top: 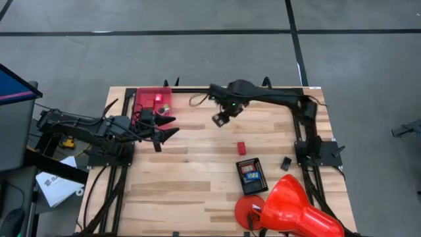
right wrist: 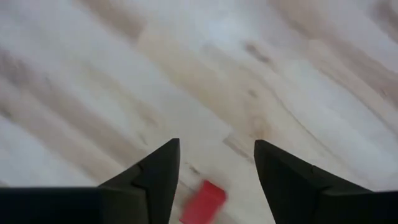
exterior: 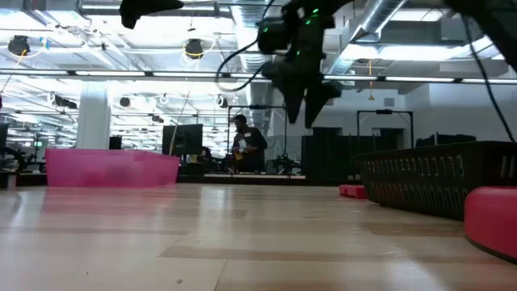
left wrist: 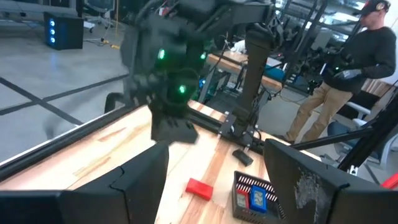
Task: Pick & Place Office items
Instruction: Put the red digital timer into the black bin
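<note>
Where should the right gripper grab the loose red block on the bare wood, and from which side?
Come straight down on the red block, fingers across its two long sides. It lies flat on the table, alone, with bare wood all round, so no neighbour blocks a top approach. The right gripper is open and above the wood, the block showing between its fingers; I'd turn the wrist to square up first.

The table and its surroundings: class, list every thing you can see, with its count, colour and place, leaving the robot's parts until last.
Table: one, light wood, under everything.
Bin: one, pink-red, far left corner.
Red block: one, lying loose mid-table.
Black tray: one, near right, holding blue and red pieces.
Small black piece: one, right of the tray.
Red desk lamp: one, near right corner.
Person: one, dark top, beyond the table.
Left claw: dark, open, beside the bin.
Right claw: dark, open, above the table's middle.
</note>
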### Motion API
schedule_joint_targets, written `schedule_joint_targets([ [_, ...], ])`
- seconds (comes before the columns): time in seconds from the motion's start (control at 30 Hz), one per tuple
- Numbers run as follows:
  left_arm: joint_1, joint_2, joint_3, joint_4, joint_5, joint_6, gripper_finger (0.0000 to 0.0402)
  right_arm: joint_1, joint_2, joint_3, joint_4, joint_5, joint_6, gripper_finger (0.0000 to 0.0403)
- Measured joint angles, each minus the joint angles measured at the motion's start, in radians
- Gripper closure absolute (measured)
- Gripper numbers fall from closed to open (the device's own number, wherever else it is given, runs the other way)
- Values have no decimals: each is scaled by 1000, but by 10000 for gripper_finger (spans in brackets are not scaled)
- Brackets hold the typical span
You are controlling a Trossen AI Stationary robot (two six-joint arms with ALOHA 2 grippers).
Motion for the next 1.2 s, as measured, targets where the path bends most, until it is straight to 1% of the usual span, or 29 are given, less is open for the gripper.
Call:
schedule_joint_targets([
  [0.07,0,0,0,12,0,0,143,3,-60,-49,51,1,132,198],
  [0.17,0,0,0,26,10,1,143,36,-135,-148,127,5,269,182],
  [0.27,0,0,0,33,49,3,143,89,-172,-259,177,29,355,164],
  [0.37,-1,0,0,28,78,3,143,134,-202,-368,221,32,429,148],
  [0.5,-14,0,0,18,79,3,143,165,-209,-486,258,30,512,132],
  [0.73,-32,0,0,18,79,3,143,162,-220,-583,298,38,614,111],
  [0.9,-40,0,0,17,79,2,143,163,-217,-630,385,3,662,99],
  [0.97,-40,0,0,18,79,2,143,170,-217,-647,391,-4,690,97],
  [1.2,-39,0,0,17,79,3,143,173,-216,-701,407,-22,711,96],
])
